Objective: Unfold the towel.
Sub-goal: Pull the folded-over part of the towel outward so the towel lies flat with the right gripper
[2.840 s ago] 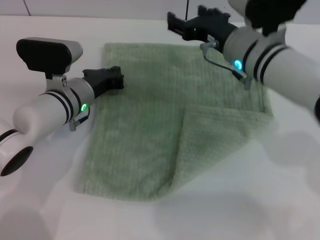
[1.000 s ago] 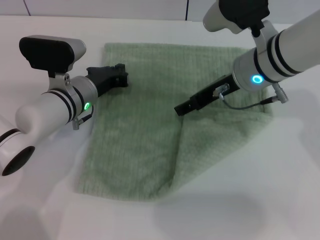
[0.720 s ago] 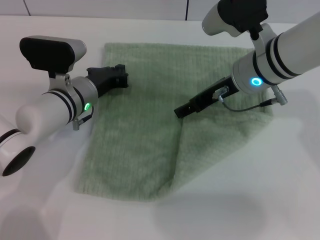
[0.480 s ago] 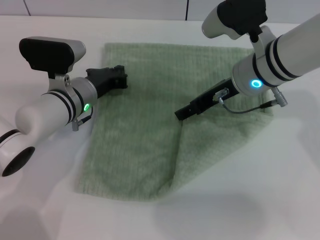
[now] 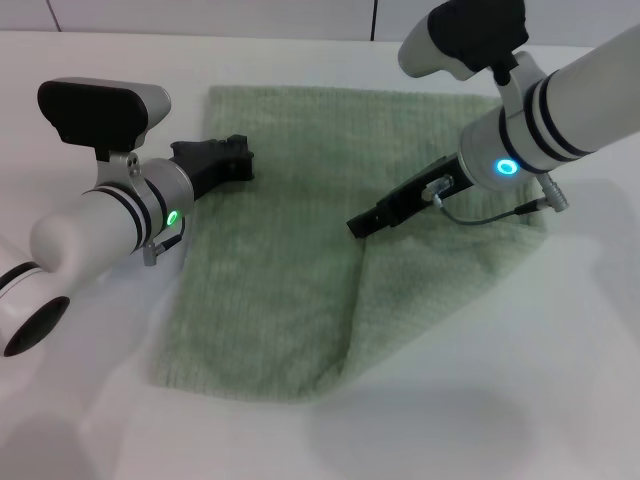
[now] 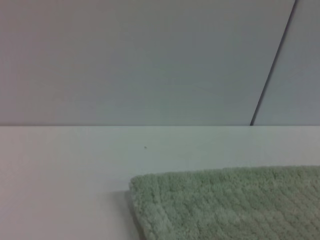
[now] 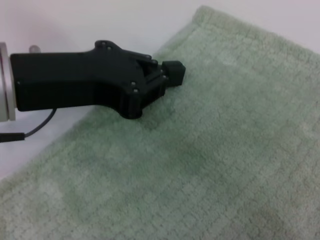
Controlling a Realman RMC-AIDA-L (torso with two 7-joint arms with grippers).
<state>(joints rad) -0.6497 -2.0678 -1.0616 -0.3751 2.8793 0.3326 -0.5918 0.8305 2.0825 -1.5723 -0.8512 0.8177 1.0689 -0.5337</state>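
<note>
The pale green towel (image 5: 290, 250) lies flat on the white table. Its front right corner is folded back as a triangular flap (image 5: 430, 270) lying on top of it. My right gripper (image 5: 358, 226) points down and left, low over the towel's middle, right at the tip of the flap. My left gripper (image 5: 240, 155) is just above the towel's left edge near the far corner. It also shows in the right wrist view (image 7: 172, 70), shut and holding nothing. The left wrist view shows the towel's far left corner (image 6: 225, 210).
The white table (image 5: 520, 400) surrounds the towel on all sides. A pale wall with a dark seam (image 6: 272, 65) stands behind the table's far edge. A loose cable (image 5: 490, 215) hangs from my right wrist over the towel.
My right arm has swung from the towel's far edge down to its middle, and its gripper now sits at the flap's tip. The left arm and the towel have barely moved.
</note>
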